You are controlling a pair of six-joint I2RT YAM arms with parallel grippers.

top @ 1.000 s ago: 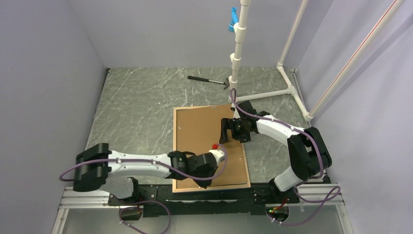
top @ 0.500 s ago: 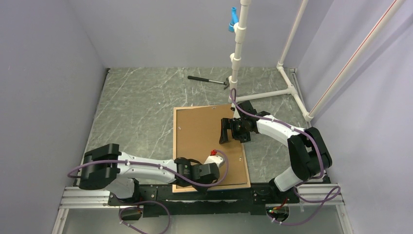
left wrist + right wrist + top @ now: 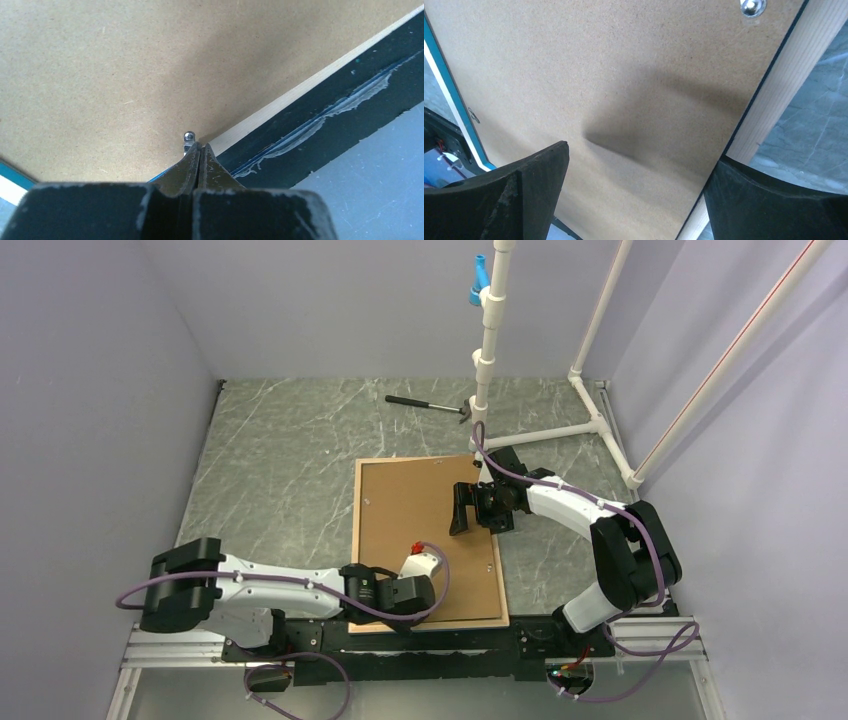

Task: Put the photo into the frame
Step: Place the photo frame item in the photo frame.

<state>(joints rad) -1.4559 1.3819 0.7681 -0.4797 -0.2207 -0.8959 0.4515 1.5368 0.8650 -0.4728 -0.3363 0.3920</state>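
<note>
So, nearest first: the left gripper (image 3: 199,150) is down at the near edge of the large thin rectangular picture frame (image 3: 771,100). Its jaws are pressed together with nothing between them that I can see. The tips sit right up against a small round-headed metal clip (image 3: 189,136), just inside the frame's light wood rail. My guess is it's nudging that clip round to lock things in, which would explain why the jaws are shut into a poking point rather than a grip.

The frame itself lies face down on the grey marbled surface (image 3: 280,460), wood back up, with only a sliver of turquoise showing at its edge. Its near edge is by the black mounting rail (image 3: 450,640). The plain brown backing board (image 3: 410,510) fills the frame's opening, so the photo isn't visible at all. I'd assume it's already sandwiched under the board, but can't confirm.

Further in, the right gripper (image 3: 639,190) hangs over the frame's right side, jaws spread wide and holding nothing. It looks parked there to press the board down or go for the next silver clip (image 3: 752,6) by that rail.

Well beyond the frame's far edge there's a black-handled hammer (image 3: 425,403) and a white plastic pipe stand (image 3: 492,340), neither of them involved.
</note>
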